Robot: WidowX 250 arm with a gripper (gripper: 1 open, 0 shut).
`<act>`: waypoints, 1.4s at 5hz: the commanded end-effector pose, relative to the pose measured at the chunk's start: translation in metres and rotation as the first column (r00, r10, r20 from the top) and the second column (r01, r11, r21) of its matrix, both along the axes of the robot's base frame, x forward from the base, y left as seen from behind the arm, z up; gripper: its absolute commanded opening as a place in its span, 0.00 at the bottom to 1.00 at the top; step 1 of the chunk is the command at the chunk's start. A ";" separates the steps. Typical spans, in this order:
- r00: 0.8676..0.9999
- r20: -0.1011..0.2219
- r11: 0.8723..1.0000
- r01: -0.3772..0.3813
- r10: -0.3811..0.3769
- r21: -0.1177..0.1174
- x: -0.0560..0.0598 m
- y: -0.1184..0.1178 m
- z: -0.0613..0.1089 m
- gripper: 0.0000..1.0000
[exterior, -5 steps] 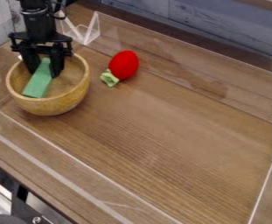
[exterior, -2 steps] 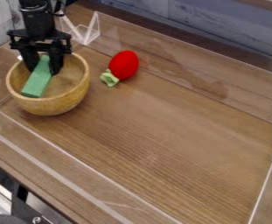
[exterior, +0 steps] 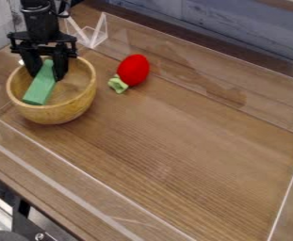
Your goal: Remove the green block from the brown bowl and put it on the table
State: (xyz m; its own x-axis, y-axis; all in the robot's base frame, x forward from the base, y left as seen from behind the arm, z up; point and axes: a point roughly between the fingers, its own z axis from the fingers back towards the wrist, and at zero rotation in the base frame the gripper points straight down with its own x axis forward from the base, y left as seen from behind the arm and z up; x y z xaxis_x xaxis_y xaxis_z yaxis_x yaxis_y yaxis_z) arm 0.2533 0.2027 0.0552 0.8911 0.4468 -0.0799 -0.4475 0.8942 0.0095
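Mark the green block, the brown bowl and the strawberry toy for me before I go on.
green block (exterior: 40, 89): camera view, on the lower half of the bar, below the jaws.
brown bowl (exterior: 55, 112): camera view, on the front outer wall.
strawberry toy (exterior: 134, 68): camera view, on the red body.

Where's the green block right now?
Upper left of the camera view: the green block leans inside the brown bowl, its upper end between the gripper's fingers.

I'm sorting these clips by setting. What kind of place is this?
Probably a robot test bench, not a kitchen: a wood-grain table fenced by clear acrylic walls, with a toy strawberry and a brown bowl.
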 end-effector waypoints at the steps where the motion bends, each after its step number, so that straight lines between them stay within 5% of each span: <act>1: 0.997 0.072 0.998 -0.013 0.009 0.061 0.003 0.008 0.030 0.00; 3: 0.997 0.070 0.998 -0.018 0.013 0.062 0.002 0.008 0.031 0.00; 7: 0.988 0.151 1.000 0.011 -0.014 0.021 0.010 -0.021 0.079 0.00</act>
State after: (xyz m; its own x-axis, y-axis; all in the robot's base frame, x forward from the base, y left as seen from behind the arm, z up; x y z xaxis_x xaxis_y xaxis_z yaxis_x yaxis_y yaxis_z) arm 0.2580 0.1788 0.1116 0.8966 0.4427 -0.0119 -0.4426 0.8951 -0.0539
